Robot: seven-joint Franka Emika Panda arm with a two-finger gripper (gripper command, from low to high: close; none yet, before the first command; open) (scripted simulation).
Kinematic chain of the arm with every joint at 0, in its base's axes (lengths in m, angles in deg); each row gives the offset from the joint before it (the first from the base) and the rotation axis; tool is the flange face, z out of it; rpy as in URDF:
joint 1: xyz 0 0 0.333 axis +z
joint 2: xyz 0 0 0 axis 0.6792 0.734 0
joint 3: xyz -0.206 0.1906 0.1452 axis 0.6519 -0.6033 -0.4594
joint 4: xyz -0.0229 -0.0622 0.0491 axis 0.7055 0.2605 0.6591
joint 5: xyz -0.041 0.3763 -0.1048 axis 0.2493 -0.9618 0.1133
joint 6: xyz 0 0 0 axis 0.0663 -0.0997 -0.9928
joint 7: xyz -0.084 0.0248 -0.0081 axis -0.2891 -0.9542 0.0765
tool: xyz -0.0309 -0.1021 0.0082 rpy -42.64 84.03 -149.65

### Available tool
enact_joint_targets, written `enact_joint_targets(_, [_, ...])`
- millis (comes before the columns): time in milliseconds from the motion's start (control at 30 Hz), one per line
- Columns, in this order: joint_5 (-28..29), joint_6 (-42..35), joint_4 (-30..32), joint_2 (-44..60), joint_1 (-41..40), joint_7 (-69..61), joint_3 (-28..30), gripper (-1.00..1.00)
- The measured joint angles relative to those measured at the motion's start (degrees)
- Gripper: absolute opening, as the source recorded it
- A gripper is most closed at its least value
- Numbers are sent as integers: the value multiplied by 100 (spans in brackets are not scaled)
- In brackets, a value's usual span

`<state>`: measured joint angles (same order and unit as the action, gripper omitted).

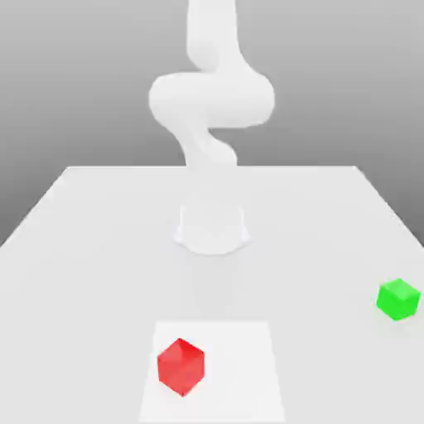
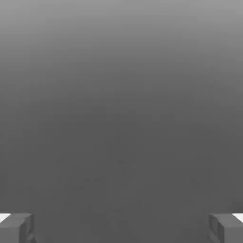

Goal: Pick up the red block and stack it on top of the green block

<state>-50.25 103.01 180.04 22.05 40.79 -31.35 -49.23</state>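
Small smooth bright red cube (image 1: pixel 180 366) sits on a pale square patch (image 1: pixel 240 373) of the white table (image 1: pixel 99 240), white arm (image 1: pixel 211 99) behind, smaller bright green cube (image 1: pixel 398 299) well apart at the exterior view's right; gripper (image 2: pixel 121 228) fingers spread wide, holding nothing.

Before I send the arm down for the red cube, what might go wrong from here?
1. The small bright red cube sits turned corner-on; the open gripper might close on its edges and twist it.
2. The small bright green cube lies near the white table's edge at the exterior view's right; an off-centre stack may knock it off.
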Motion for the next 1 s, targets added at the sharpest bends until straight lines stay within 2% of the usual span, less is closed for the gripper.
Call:
enact_joint_targets(500, [344, 1528, 1170, 3160, -829, 2136, -407, 0])
enact_joint_targets(700, [176, 2140, 1636, 4388, -931, 2761, -358, 0])
enact_joint_targets(900, [297, 3098, 1592, 5624, -819, 3022, -203, 0])
enact_joint_targets(933, [328, 3232, 1570, 5783, -788, 3045, -165, -100])
enact_joint_targets(1000, [330, 3233, 1570, 5783, -788, 3047, -166, -100])
